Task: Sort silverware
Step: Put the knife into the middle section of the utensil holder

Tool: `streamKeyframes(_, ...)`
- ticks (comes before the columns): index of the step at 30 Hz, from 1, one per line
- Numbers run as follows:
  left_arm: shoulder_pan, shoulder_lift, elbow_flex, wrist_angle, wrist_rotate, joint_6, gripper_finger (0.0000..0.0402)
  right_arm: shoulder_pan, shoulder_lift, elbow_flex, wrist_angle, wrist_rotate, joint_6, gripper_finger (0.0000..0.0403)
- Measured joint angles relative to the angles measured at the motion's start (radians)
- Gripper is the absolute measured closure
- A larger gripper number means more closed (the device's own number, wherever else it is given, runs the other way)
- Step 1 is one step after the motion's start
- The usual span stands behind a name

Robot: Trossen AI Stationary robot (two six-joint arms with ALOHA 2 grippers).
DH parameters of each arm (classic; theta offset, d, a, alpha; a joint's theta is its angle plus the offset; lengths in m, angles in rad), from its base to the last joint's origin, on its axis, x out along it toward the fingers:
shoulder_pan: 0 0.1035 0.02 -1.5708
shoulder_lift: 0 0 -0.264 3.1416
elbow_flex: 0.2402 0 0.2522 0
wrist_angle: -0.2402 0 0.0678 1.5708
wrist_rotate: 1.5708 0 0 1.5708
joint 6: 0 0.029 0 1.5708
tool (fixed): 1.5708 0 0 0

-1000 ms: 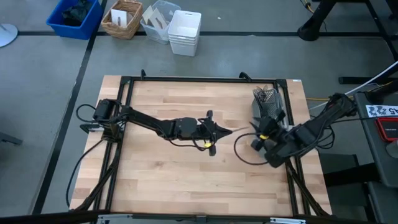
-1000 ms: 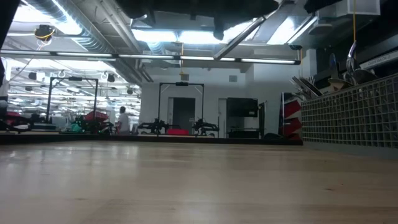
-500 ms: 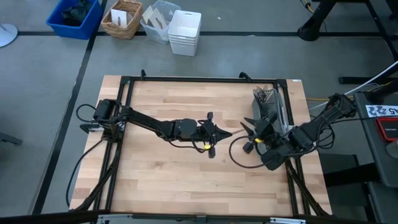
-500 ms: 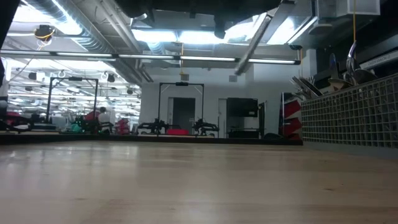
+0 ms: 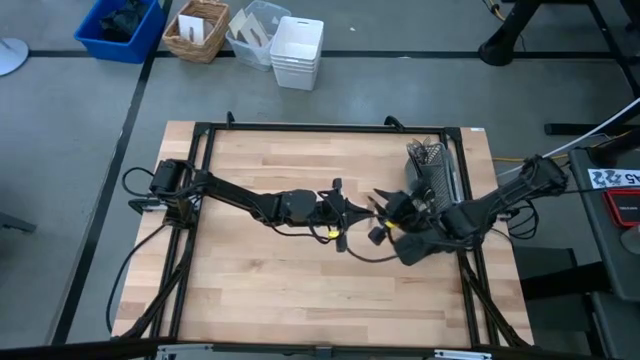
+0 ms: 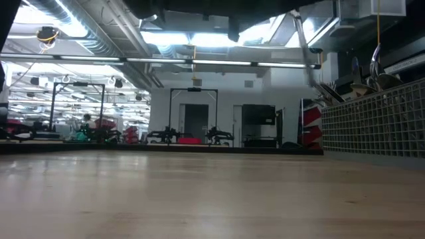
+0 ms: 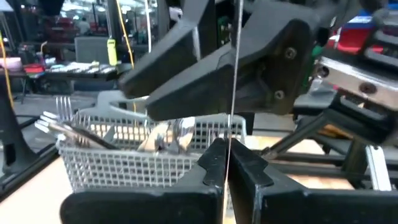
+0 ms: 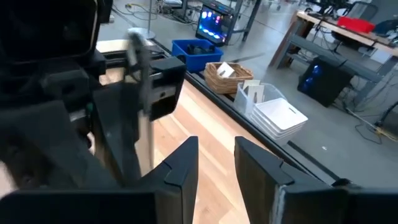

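My left gripper [image 5: 358, 210] hangs over the middle of the table, pointing level toward the right edge. It is shut on a slim piece of silverware [image 7: 234, 74], seen edge-on as a thin upright line; the right wrist view shows it as a blurred silver bar [image 8: 142, 106]. My right gripper [image 5: 383, 208] faces it from the right, close by and open, with nothing between its fingers [image 8: 186, 165]. Behind it the wire-mesh caddy [image 5: 428, 168] stands on the table at the far right, with forks and other silverware [image 7: 68, 121] sticking up out of it. My left gripper pinches the slim piece between its two fingertips, at a point [image 7: 231, 142] on its length that I cannot name. The fingers come in level from the table's left and lie across the piece. The piece stands upright, rising above the fingers, well clear of the table.
A black frame [image 5: 300, 127] runs round the wooden table. Beyond the far edge stand a blue bin [image 5: 120, 28], a wicker basket [image 5: 197, 30] and stacked white containers [image 5: 297, 50]. Bare wood [image 5: 300, 290] lies along the near half.
My right gripper has gone from beside the caddy toward the table's left, up to my left gripper, turning at the wrist as it went. It has stayed open.
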Motion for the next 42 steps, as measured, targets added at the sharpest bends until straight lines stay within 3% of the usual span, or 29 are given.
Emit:
streamKeyframes(9,0.0,0.002,-0.001,-0.045,0.004,0.003,0.0401,-0.041,0.034,0.001,0.09,-0.046,-0.108,0.0298)
streamKeyframes(20,0.007,0.003,-0.001,-0.045,0.001,0.004,0.0401,-0.039,-0.083,0.001,0.053,-0.056,-0.174,0.0298)
streamKeyframes(30,0.079,0.124,0.014,0.273,0.006,0.064,0.0401,-0.039,-0.189,0.002,0.036,-0.053,-0.254,0.0298)
streamKeyframes(36,0.153,0.23,0.122,0.425,0.055,0.053,0.0401,-0.039,-0.205,0.002,-0.003,-0.048,-0.256,0.0298)
streamKeyframes(42,0.205,0.359,0.316,0.41,0.123,0.039,0.0401,-0.039,-0.207,0.002,-0.037,-0.048,-0.256,0.0298)
